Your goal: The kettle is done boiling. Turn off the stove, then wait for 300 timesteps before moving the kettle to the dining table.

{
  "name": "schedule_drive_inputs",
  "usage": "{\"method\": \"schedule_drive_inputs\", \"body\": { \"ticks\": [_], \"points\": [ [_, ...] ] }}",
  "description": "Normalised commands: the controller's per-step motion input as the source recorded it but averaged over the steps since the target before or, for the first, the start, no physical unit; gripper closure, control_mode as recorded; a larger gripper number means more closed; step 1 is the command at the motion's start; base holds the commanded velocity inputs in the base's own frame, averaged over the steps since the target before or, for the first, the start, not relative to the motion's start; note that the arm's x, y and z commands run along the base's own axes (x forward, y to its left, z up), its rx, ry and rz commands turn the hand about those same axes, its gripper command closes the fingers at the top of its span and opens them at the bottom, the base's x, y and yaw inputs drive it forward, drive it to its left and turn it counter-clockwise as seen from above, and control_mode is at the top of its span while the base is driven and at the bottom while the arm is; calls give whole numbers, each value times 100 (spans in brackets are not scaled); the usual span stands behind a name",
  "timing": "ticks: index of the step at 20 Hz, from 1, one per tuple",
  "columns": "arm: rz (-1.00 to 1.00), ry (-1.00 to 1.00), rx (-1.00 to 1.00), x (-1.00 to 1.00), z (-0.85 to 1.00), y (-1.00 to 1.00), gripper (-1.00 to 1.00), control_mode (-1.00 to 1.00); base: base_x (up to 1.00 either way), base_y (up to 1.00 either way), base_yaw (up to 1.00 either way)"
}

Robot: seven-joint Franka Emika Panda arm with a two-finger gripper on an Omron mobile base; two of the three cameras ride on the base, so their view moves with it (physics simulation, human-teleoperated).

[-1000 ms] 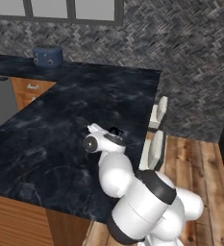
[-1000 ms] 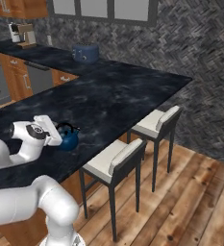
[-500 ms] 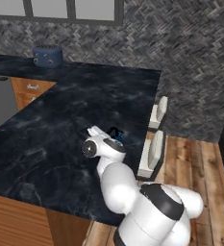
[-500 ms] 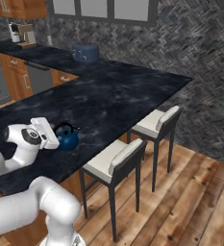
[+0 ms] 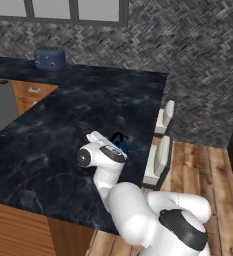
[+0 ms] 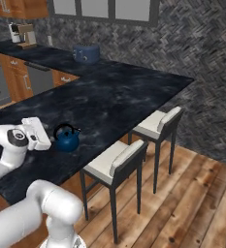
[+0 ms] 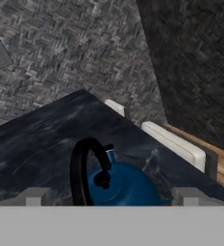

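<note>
Dining table [image 6: 134, 92], the big dark marbled surface with two white stools [image 6: 126, 157] along its edge, now carries the kettle [image 6: 67, 139]: it stands upright on the stone near the stool-side edge, handle arched overhead. Compared with a second ago, the wrist has drawn back from the kettle; earlier it sat tight over the handle, now the right base view shows a clear gap between the two. Hand [image 7: 111, 199] is released, its tips spread wide on either side of the kettle [image 7: 118, 182] in the hand view, nothing between them gripped. Judgement: kettle has been set down and let go, so the move to the table looks complete; only backing the arm away without nudging the kettle remains.
</note>
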Motion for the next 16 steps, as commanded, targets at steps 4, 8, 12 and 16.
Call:
{"method": "schedule_drive_inputs", "body": {
  "ticks": [4, 8, 12, 16],
  "points": [
    [-6, 0, -6, -36, 26, 16, -100, -100, 0, 0, 0],
    [-7, 0, -5, -44, 23, 18, -100, -100, 0, 0, 0],
    [-7, 0, -5, -56, 13, 18, -100, -100, 0, 0, 0],
    [-8, 0, -5, -63, 11, 16, -100, -100, 0, 0, 0]
  ]
}}
